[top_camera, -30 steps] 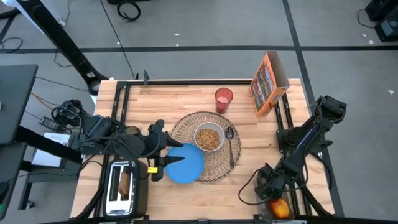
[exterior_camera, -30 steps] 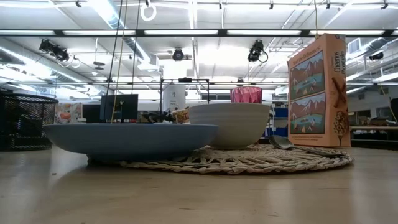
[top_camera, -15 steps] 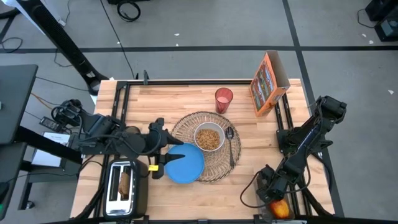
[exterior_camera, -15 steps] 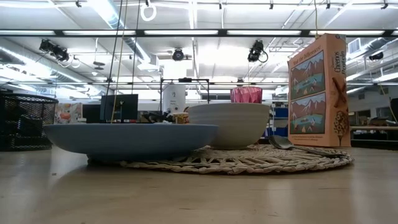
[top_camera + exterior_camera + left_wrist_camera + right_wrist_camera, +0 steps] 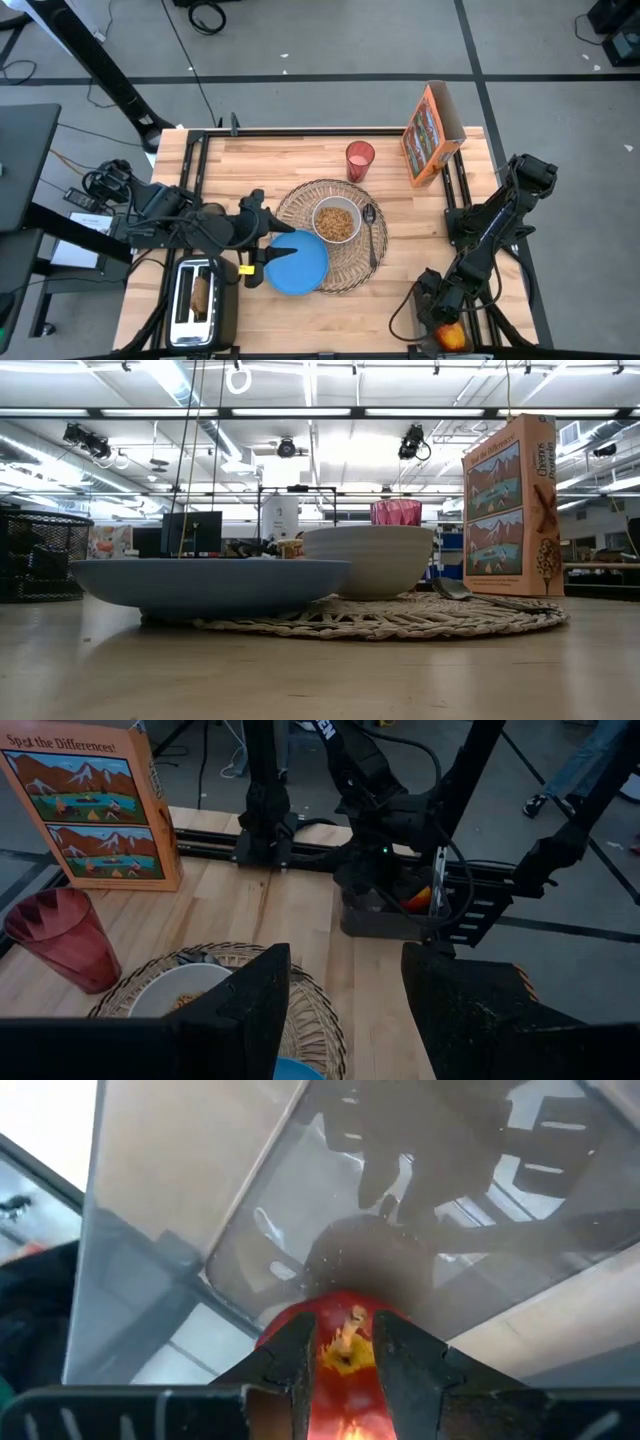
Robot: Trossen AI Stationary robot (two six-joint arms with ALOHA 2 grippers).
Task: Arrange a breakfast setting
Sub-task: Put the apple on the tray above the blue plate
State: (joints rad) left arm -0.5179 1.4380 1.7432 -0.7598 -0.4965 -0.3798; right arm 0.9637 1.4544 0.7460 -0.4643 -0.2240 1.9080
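Note:
A round woven placemat (image 5: 345, 262) carries a white bowl (image 5: 336, 221) of cereal and a metal spoon (image 5: 371, 236). A blue plate (image 5: 298, 266) rests with its far edge on the mat. The pink cup (image 5: 360, 158) and the orange cereal box (image 5: 432, 132) stand behind. The toast slice (image 5: 202, 294) stands in a toaster (image 5: 186, 312). The red-yellow apple (image 5: 345, 1380) lies at the near right corner in a clear tray (image 5: 250, 1250). My right gripper (image 5: 345, 1365) points down over the apple, its narrow gap around the stem. My left gripper (image 5: 345, 1010) hangs open above the plate's left edge. My right gripper comes at the apple's top (image 5: 345, 1342) from above, one finger on each side of the stem. Whether the fingertips (image 5: 295, 1370) touch the apple, I cannot tell.
Black frame rails (image 5: 455, 190) run along the table's edges, and the right arm's cables (image 5: 405, 310) loop by the near right corner. Bare wood (image 5: 260, 160) lies at the table's far left and in front of the placemat (image 5: 400, 618).
My right gripper has rolled a little about its own axis above the apple and now covers more of it in the high view. The left arm and the things on the table have kept still.

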